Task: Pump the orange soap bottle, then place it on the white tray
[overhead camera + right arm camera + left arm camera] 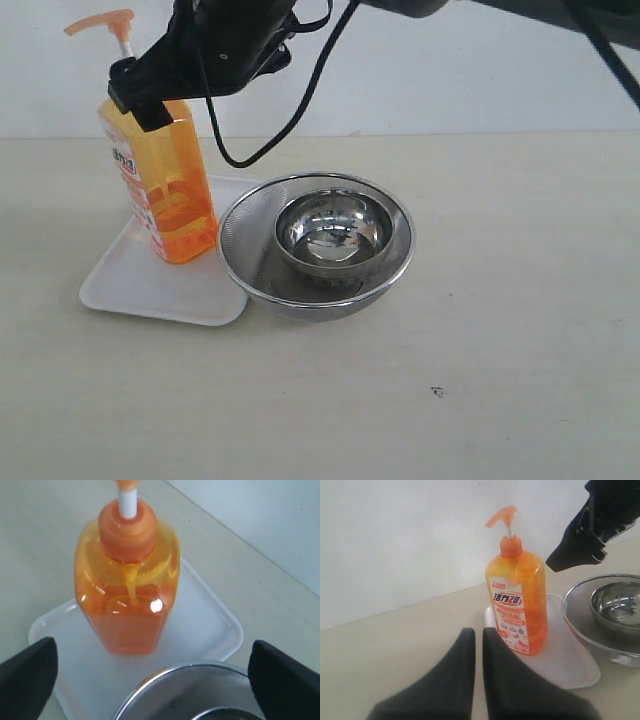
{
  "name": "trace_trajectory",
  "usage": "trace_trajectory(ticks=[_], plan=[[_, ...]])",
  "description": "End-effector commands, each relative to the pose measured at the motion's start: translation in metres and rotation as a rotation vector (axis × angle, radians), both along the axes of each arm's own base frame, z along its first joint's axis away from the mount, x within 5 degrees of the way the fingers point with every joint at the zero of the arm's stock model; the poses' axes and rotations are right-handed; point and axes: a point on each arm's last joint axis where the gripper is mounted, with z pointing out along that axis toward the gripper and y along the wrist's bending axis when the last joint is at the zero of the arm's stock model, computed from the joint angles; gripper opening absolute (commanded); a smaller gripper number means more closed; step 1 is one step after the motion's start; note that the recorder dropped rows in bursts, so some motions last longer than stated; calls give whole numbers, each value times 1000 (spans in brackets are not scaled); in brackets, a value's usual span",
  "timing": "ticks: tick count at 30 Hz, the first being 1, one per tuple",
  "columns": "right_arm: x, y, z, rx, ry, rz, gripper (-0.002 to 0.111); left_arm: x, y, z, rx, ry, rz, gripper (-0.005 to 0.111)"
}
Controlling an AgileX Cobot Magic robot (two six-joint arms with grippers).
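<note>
The orange soap bottle (165, 185) stands upright on the white tray (130, 285), toward the tray's rear corner. It is a tall, flat-sided block of translucent orange plastic with rounded shoulders and is only about half full. A white-and-red label wraps one face. It has an orange collar, a white stem and a curved orange pump spout. The tray is smooth, glossy and white, a rectangle with rounded corners and a low rim, and it lies flat on the pale matte bench (500, 380).

Just beside the bottle sits a round steel mesh strainer (245, 250). Its rim overlaps the tray's right edge, so that side of the tray is partly covered. Nested in it is a smaller polished steel bowl (330, 235) with a mirror finish.

My right hand (138, 100) reaches across from the right and hangs by the bottle's shoulder with its black cable (270, 140) drooping behind. In its wrist view its fingers (27, 680) are spread wide to either side of the bottle and are not touching it. The left wrist view shows a clear gap between that hand and the bottle.

My left hand (478, 632) sits high, short of the tray. Its two black fingers are together, with only a thin slit between them and nothing held.
</note>
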Motion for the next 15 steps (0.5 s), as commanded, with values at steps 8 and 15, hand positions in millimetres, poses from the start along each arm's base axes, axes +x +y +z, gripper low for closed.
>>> trace_trajectory(ticks=[8,15], plan=[[-18,5,6,-20,43,304,57,22,-22,-16,-135,-22,-84,5],[-17,5,6,-34,21,312,3,58,-33,-33,-200,83,44,5]])
